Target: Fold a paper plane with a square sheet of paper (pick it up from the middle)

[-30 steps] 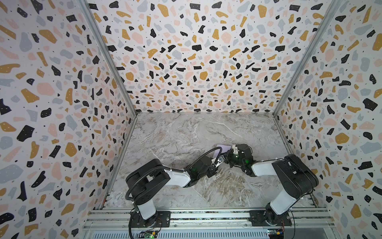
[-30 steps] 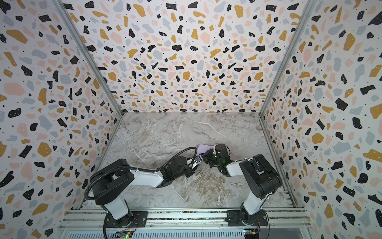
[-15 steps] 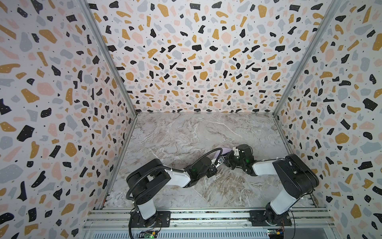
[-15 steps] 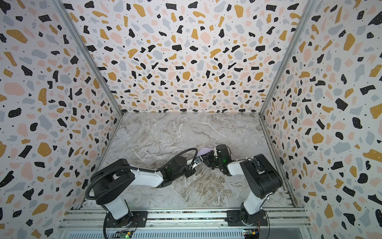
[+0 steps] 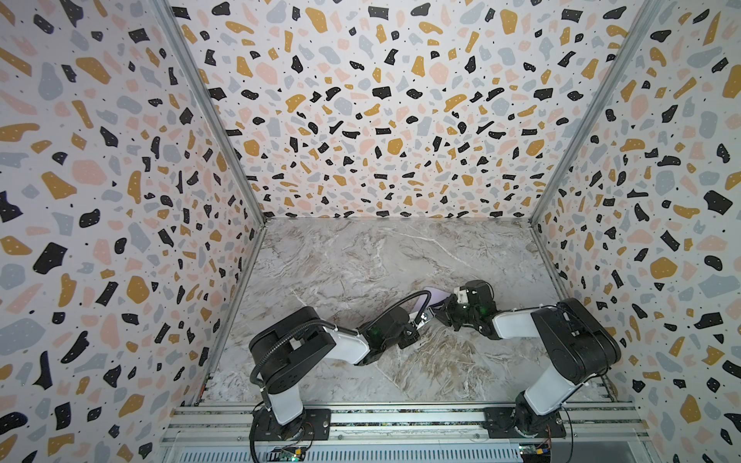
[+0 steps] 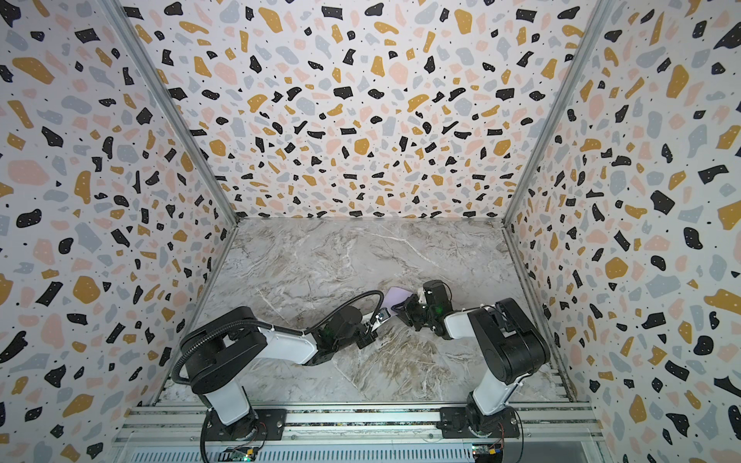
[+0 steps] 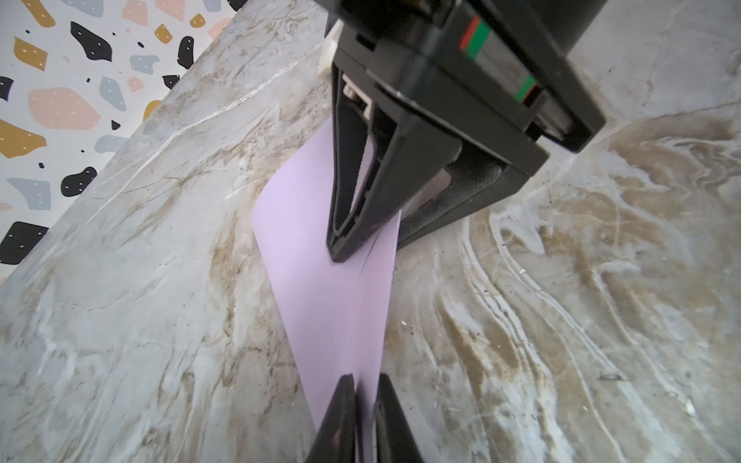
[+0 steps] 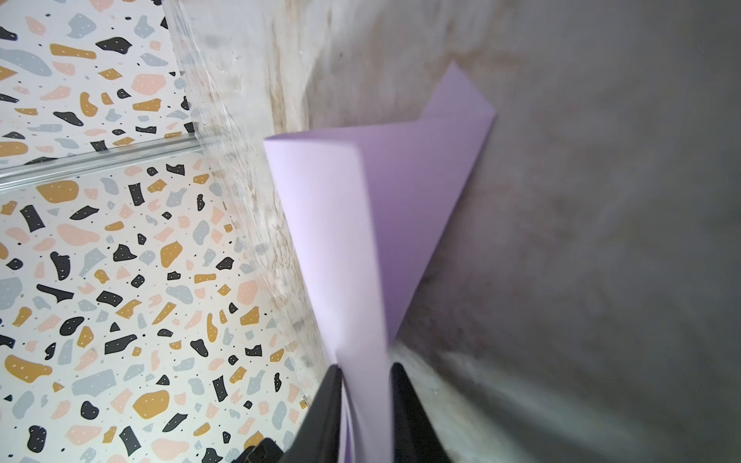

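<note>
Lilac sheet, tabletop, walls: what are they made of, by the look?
Lilac sheet: thin matte paper, probably; it curls softly and shows a sharp crease. Tabletop: marble-look veining, smooth, low sheen; stone or printed laminate, can't tell. Walls: flat terrazzo-pattern panels, likely printed.

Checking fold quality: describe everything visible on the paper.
Paper: thin, plain pale lilac, unprinted, bent over itself into a tapering shape with a faint crease. Lower layer is held above the marble table; upper layer curls over it. Left claw pinches the narrow end; the curled layer runs into the right claw.
</note>
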Controlling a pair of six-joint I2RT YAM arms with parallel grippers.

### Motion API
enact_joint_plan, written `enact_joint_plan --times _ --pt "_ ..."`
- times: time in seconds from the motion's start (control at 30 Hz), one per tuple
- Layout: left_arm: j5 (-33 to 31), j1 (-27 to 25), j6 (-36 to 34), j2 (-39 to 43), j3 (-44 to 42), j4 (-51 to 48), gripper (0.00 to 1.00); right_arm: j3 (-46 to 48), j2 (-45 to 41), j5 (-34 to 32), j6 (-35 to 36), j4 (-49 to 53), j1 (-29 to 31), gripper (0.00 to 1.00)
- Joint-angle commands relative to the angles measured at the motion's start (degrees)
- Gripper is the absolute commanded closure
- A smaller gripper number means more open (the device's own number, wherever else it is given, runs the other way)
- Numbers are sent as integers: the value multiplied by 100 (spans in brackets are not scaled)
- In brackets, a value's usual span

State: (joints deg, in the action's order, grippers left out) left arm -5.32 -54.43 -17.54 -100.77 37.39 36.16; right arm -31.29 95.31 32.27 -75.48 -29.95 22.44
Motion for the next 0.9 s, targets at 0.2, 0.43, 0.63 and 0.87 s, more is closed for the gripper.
enact_joint_plan --times 0.2,0.43,0.63,0.87 --pt "35 -15 -74 -94 -21 153 85 109 -320 251 139 203 -64 89" --pt "172 -47 -19 -212 104 200 75 167 -393 316 17 70 -64 100" --pt "247 -85 13 -410 319 242 73 186 -434 332 -89 42 -47 100" --pt "242 -94 39 -507 462 266 68 276 -392 368 -216 -22 -29 100"
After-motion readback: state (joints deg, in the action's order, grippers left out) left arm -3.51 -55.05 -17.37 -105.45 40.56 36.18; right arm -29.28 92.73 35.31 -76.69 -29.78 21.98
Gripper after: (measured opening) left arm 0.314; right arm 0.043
